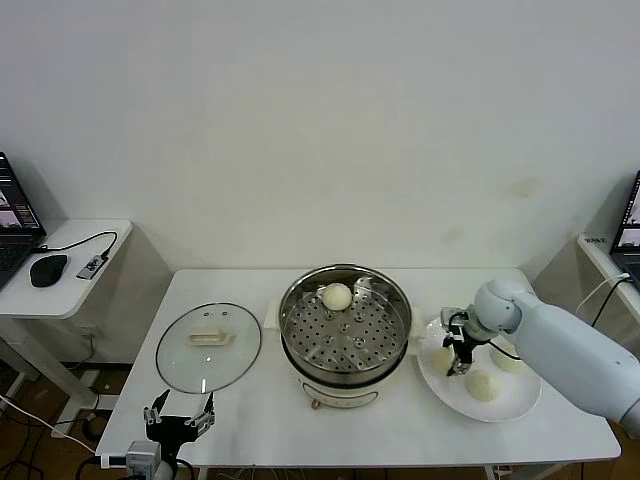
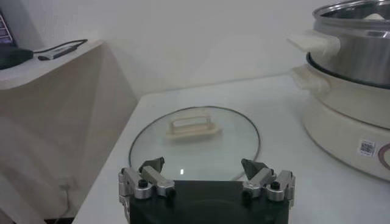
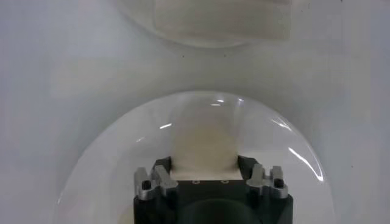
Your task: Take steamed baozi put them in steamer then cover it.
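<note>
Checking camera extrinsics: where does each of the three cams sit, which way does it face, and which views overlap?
Head view: high on the robot, facing forward and down at the table; shows right arm over the plate and the left gripper at the near edge.
Left wrist view: behind the open left gripper, facing the cover and steamer.
Right wrist view: behind the right gripper, looking down at a baozi.
Shared: head and left wrist both show cover and steamer.

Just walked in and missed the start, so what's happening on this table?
The right end effector is down over the white plate, closing around a baozi, with two others left there. One bun already sits in the steamer. The glass cover lies on the table, the left end effector open near it.
</note>
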Controlling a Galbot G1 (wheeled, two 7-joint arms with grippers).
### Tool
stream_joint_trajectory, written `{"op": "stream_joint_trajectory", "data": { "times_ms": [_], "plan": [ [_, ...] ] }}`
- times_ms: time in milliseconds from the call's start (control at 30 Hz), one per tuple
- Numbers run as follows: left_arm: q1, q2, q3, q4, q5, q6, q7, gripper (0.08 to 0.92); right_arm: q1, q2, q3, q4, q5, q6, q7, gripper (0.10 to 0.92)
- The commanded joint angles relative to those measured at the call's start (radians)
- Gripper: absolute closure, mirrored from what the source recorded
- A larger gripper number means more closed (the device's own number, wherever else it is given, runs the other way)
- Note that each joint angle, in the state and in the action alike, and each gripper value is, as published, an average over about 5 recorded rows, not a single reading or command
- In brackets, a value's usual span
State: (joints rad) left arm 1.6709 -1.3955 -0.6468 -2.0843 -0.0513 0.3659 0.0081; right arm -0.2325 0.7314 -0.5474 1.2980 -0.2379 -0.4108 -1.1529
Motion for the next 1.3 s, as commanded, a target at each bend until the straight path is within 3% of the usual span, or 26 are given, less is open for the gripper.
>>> {"op": "stream_joint_trajectory", "data": {
  "times_ms": [33,567,900,1100,1300],
  "plan": [
    [-0.004,-0.001,0.002,-0.002,-0.001,0.0,0.0,0.177,0.037,-0.038,-0.006,0.025,0.031,-0.019,-0.016,0.41],
    [-0.024,0.005,-0.002,-0.053,0.016,0.007,0.007,0.177,0.726,-0.181,-0.421,0.299,0.42,-0.153,-0.14,0.414],
    [-0.011,0.009,-0.016,-0.091,0.015,0.01,0.007,0.177,0.975,-0.02,-0.584,0.299,0.604,-0.23,-0.158,0.414],
    [-0.01,0.006,-0.018,-0.1,0.012,0.01,0.005,0.177,0.955,0.145,-0.587,0.247,0.692,-0.291,-0.131,0.414],
    [-0.011,0.009,-0.017,-0.106,0.012,0.01,0.004,0.177,0.877,0.302,-0.569,0.149,0.689,-0.312,-0.106,0.414]
  ]
}}
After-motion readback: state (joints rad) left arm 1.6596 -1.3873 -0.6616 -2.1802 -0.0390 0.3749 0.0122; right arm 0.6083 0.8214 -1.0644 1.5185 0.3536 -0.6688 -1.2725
